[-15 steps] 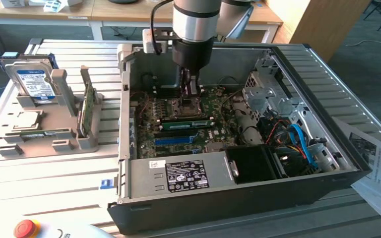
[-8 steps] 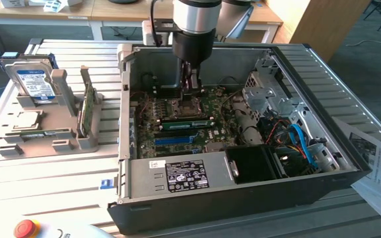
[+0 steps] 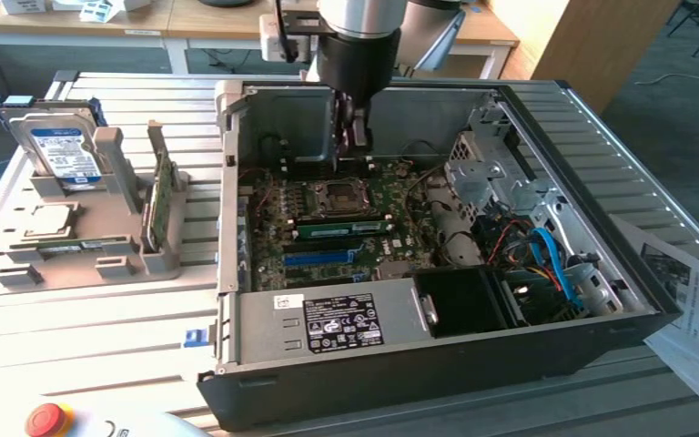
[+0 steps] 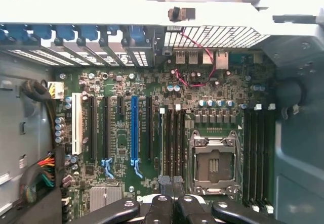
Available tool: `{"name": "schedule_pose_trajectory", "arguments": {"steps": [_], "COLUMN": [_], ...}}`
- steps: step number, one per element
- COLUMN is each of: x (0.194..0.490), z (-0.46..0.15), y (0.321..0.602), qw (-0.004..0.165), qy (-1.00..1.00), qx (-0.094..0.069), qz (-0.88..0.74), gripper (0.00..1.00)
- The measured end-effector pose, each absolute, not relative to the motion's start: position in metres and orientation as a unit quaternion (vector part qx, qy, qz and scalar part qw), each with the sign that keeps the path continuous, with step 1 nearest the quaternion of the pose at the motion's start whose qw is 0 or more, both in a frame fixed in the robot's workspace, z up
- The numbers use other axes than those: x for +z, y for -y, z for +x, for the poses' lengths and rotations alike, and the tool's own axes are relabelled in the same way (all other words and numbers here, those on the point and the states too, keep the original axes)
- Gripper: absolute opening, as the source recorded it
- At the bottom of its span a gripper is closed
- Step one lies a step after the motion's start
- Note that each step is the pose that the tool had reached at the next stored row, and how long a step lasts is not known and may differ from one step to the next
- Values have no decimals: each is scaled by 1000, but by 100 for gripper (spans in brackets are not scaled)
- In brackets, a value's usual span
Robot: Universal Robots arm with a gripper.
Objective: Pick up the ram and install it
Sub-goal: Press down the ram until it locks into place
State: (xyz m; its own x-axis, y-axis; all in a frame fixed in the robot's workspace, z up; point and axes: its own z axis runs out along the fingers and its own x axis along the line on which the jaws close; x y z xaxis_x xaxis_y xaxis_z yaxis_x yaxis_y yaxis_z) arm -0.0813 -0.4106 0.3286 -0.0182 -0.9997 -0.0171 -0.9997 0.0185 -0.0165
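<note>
Pincer (image 4: pixel 172 191) pressed together, empty | ram (image 3: pixel 343 224) on edge in motherboard slot, long axis across the case

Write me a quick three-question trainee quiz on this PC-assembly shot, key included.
1. Multiple choice: what stands upright in the grey plastic holder beside the case?
A) a silver hard drive with a blue-white label
B) a black fan
C) a yellow screwdriver
2. True or false: the arm's black gripper hangs over that holder.
3. Fill in: the gripper's fingers are ___.

Key:
1. A.
2. False. It is inside the open black computer case, above the green motherboard.
3. shut.
</note>
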Motion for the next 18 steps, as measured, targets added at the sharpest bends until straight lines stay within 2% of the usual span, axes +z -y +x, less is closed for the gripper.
{"name": "schedule_pose_trajectory", "arguments": {"steps": [18], "x": [381], "z": [-81], "y": [411], "qw": [6], "qy": [-714], "qx": [0], "qz": [-700], "gripper": [10]}}
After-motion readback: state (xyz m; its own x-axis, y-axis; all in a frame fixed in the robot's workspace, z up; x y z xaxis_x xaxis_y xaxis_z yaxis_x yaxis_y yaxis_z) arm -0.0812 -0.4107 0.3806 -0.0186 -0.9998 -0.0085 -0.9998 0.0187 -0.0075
